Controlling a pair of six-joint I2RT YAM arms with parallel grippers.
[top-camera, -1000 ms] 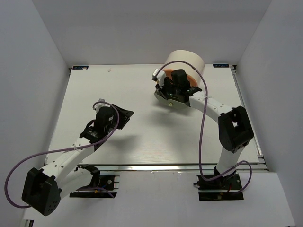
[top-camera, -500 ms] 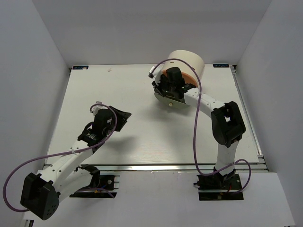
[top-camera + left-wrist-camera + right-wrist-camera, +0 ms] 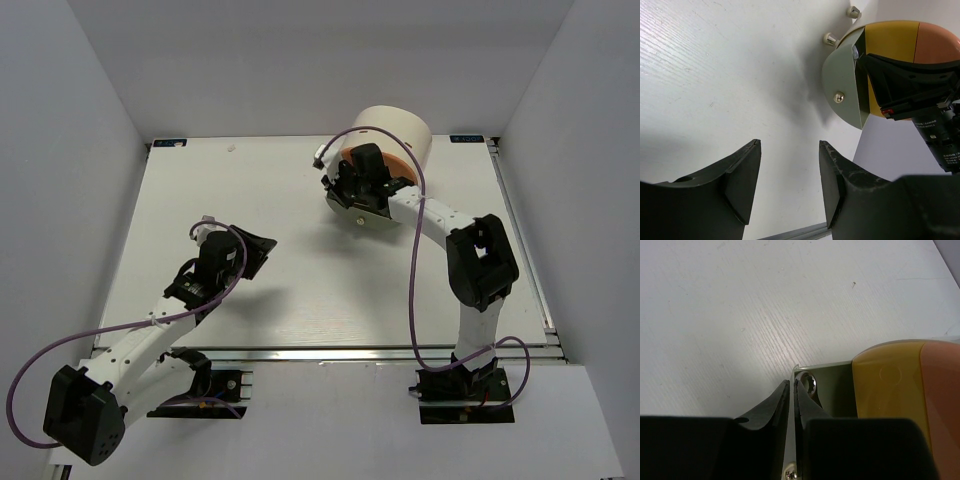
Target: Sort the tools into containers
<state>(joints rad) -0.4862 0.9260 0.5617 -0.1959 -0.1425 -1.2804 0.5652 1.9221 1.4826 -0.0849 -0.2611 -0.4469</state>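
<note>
The cream drum cabinet (image 3: 395, 128) stands at the back right of the table. Its lowest drawer, with a pale grey-blue front (image 3: 839, 82), is pulled out. My right gripper (image 3: 352, 208) is shut over that drawer, just inside its thin front wall. The ring end of the silver wrench (image 3: 808, 384) lies inside the drawer, right beside the fingers. The yellow drawer (image 3: 887, 400) and orange drawer (image 3: 945, 390) sit above it. My left gripper (image 3: 258, 250) is open and empty (image 3: 790, 145) over bare table. No screwdrivers are in view.
White walls close the table in on the left, back and right. A metal rail (image 3: 330, 352) runs along the near edge. Purple cables (image 3: 420, 290) loop off both arms. Two small knobs (image 3: 829, 37) show by the cabinet in the left wrist view.
The right arm has shifted slightly left. The left gripper has drawn back a little toward the near left. The left is still and the right moves only slightly over the last half second.
</note>
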